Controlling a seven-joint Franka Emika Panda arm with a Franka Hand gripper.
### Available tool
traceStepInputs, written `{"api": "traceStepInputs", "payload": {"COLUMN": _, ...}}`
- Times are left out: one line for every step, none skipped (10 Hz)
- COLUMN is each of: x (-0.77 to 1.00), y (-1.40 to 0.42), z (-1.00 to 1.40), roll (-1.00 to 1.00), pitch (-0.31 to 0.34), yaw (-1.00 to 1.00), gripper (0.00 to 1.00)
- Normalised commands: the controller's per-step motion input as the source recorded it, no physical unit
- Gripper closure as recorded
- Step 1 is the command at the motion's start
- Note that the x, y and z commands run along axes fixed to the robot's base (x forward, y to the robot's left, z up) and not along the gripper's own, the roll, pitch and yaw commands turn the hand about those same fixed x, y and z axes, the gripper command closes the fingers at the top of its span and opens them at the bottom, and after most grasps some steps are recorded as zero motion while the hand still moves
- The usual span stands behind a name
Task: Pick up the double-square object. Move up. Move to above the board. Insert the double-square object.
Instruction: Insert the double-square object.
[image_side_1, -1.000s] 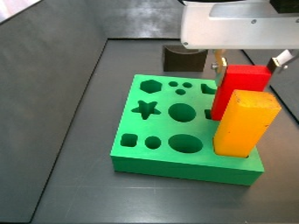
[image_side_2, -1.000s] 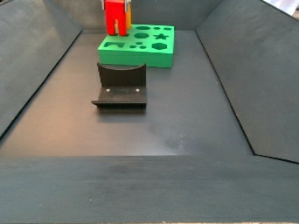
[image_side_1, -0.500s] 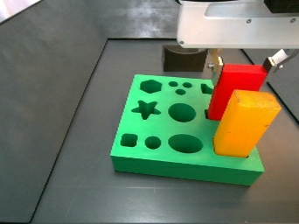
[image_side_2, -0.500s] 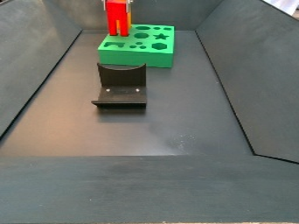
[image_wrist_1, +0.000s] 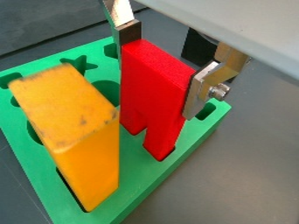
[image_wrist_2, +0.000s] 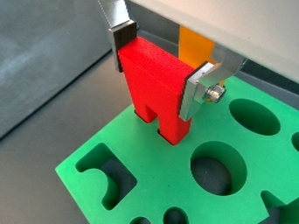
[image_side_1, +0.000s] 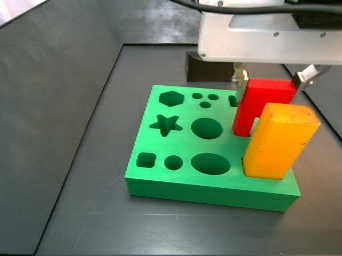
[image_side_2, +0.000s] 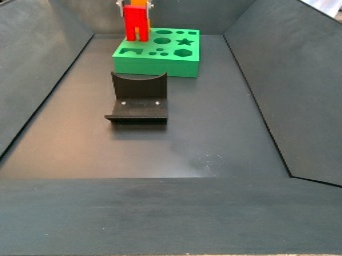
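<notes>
Lowered since the earlier frame, the gripper (image_wrist_2: 160, 66) clamps the double-square object (image_wrist_2: 158, 86) upright between its fingers so its foot enters a cut-out in the green board (image_wrist_2: 122, 147) below, beside the orange-yellow block (image_wrist_1: 73, 125).

Both wrist views look down close past the gripper (image_wrist_1: 170, 61) onto the board (image_wrist_2: 117, 157). A side view sits near, above the board (image_side_1: 174, 175); another looks along the floor, the board (image_side_2: 160, 62) far at upper centre.

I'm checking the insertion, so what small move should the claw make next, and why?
Probably keep pressing straight down. The claw grips the double-square object, whose foot sits at a hole in the board beside the orange-yellow block, but most of it stands above the surface.
</notes>
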Motion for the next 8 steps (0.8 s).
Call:
{"api": "traceStepInputs", "payload": {"x": -0.07, "y": 0.0, "z": -0.34, "roll": 0.12, "pitch": 0.014, "yaw": 0.0, "gripper": 1.0}}
{"api": "traceStepInputs", "payload": {"x": 0.03, "y": -0.15, "z": -0.72, "roll": 0.21, "pitch": 0.053, "yaw": 0.0, "gripper": 1.0}}
{"api": "traceStepInputs", "payload": {"x": 0.26, "y": -0.2, "z": -0.84, "roll": 0.21, "pitch": 0.026, "yaw": 0.0, "gripper": 1.0}}
{"api": "traceStepInputs", "payload": {"x": 0.32, "y": -0.21, "z": -0.91, "roll": 0.17, "pitch": 0.02, "yaw": 0.0, "gripper": 1.0}}
{"api": "traceStepInputs", "payload": {"x": 0.45, "y": -0.17, "z": -0.9, "roll": 0.14, "pitch": 0.073, "yaw": 0.0, "gripper": 1.0}}
{"api": "traceStepInputs", "payload": {"x": 0.0, "y": 0.0, "z": -0.09, "roll": 0.02, "pitch": -0.07, "yaw": 0.0, "gripper": 1.0}}
{"api": "traceStepInputs", "payload": {"x": 0.0, "y": 0.0, "z": 0.0, "roll": 0.0, "pitch": -0.009, "yaw": 0.0, "gripper": 1.0}}
{"api": "traceStepInputs", "payload": {"x": 0.0, "y": 0.0, "z": 0.0, "roll": 0.0, "pitch": 0.0, "yaw": 0.0, "gripper": 1.0}}
